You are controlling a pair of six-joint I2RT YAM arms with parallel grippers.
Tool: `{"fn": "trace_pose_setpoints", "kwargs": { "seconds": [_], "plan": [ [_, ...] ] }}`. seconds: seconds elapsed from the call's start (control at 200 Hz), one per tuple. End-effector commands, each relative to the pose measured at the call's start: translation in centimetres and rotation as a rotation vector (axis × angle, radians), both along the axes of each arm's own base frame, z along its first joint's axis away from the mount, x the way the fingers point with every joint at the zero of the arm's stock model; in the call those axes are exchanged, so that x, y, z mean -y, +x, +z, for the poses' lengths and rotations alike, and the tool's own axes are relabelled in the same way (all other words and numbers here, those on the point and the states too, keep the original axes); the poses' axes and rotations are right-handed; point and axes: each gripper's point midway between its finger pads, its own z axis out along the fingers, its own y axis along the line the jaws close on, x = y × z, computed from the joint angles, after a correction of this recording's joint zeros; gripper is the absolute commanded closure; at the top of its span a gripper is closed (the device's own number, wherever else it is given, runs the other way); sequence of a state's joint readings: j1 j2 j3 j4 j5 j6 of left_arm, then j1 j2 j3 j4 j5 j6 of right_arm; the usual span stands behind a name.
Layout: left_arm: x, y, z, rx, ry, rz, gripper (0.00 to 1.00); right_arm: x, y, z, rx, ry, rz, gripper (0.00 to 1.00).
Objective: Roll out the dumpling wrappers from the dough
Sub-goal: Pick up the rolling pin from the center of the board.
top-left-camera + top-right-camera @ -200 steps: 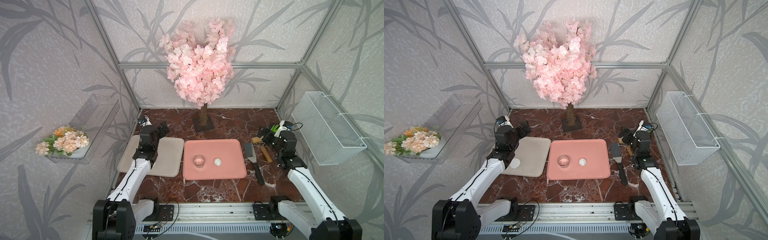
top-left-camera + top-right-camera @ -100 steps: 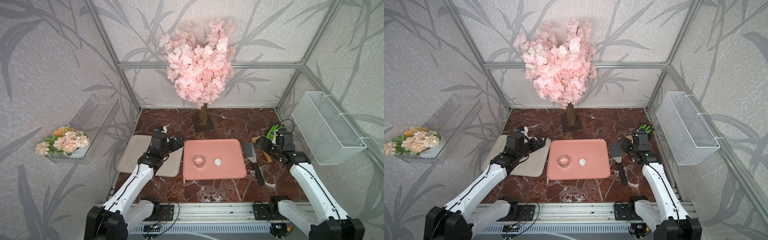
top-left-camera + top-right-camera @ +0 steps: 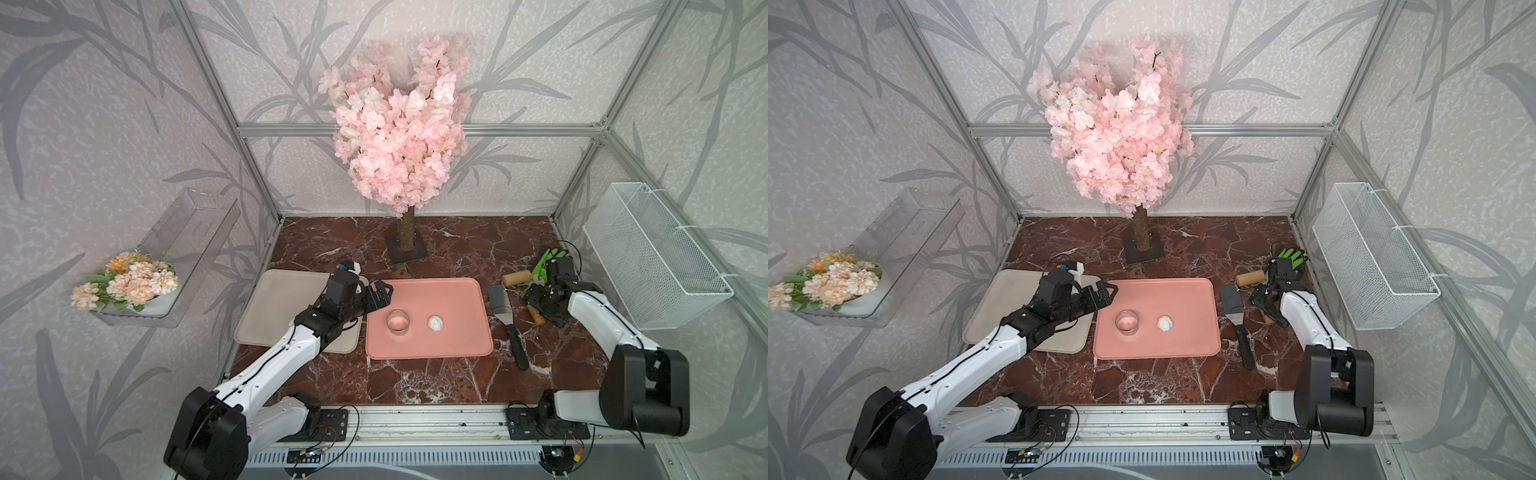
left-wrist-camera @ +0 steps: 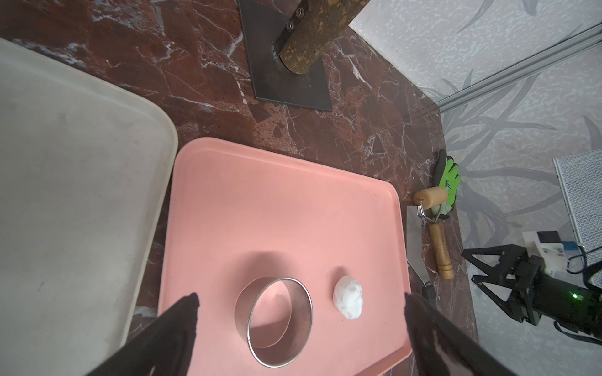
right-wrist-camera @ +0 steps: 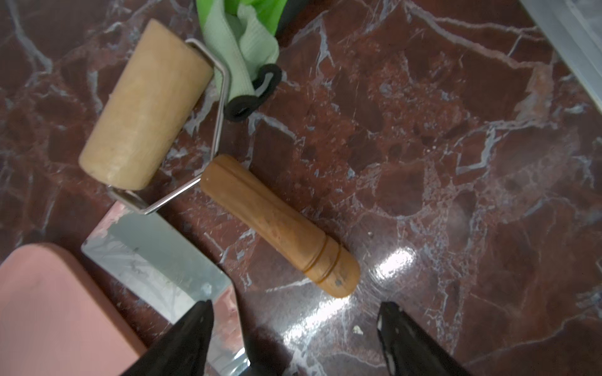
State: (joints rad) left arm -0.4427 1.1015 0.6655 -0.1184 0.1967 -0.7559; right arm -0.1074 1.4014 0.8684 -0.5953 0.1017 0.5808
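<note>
Surface (image 3: pixel 457 249): dark red marble, laid out as a work station, with tools to the right and trays in the centre and to the left.

Beige tray (image 3: pixel 274 303): holds one flat white wrapper, now hidden by the left arm, just beside the pink tray. Probably a landing spot for finished pieces.

Pink tray (image 3: pixel 436 291): the working board. It carries only the cutter and the dough.

Left jaws: spread wide and empty, hovering over the pink tray's left edge and aimed across it at the ring. Likely placed to steady or shift things on the tray.

Right jaws: apart and gripping nothing, poised low over the butt of the rolling pin's handle. I read this as a reach for the tool, with the grasp not yet made.

Rolling pin (image 5: pixel 143 107): lies flat on the marble, right of the tray, handle pointing toward the right arm.

Scraper (image 3: pixel 498 297): flat beside the pin, its blade near the tray edge.

Ring cutter (image 4: pixel 241 309): stands on its rim on the tray, apart from the dough.

Dough (image 4: pixel 348 301): near the tray's middle, right of the ring. It is a small matte white lump, knobbly and creased, not flattened. One dumpling wrapper already lies on the beige tray, so rolling has started.
</note>
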Motion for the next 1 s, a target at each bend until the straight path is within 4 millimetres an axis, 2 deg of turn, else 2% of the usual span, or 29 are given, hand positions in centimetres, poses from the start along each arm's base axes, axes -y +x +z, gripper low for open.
{"fn": "trace_pose_setpoints", "kwargs": {
  "seconds": [0.0, 0.12, 0.28, 0.505, 0.7, 0.79, 0.995],
  "plan": [
    [0.6, 0.6, 1.6, 0.041, -0.028, -0.006, 0.0, 0.9, 1.6, 0.8, 0.0, -0.051, 0.013, 0.17],
    [0.7, 0.5, 1.5, 0.034, -0.033, -0.009, 0.0, 1.2, 2.9, 0.2, -0.005, -0.067, 0.043, 0.17],
    [0.6, 0.2, 1.2, 0.029, -0.036, -0.003, 0.0, 0.1, 4.0, -0.9, -0.026, -0.012, 0.101, 0.17],
    [0.8, 0.2, 0.8, 0.018, -0.042, -0.006, 0.0, -0.7, 4.2, -2.6, -0.062, 0.021, 0.144, 0.26],
    [1.0, 0.3, 1.0, 0.023, -0.054, -0.01, 0.0, -1.2, 3.9, -3.7, -0.098, 0.02, 0.167, 0.3],
    [1.1, 0.3, 1.2, 0.025, -0.059, -0.013, 0.0, -1.7, 3.8, -4.2, -0.119, 0.037, 0.184, 0.4],
    [1.1, 0.2, 1.5, 0.029, -0.064, -0.015, 0.0, -2.5, 3.9, -4.3, -0.133, 0.002, 0.218, 0.42]
  ]
}}
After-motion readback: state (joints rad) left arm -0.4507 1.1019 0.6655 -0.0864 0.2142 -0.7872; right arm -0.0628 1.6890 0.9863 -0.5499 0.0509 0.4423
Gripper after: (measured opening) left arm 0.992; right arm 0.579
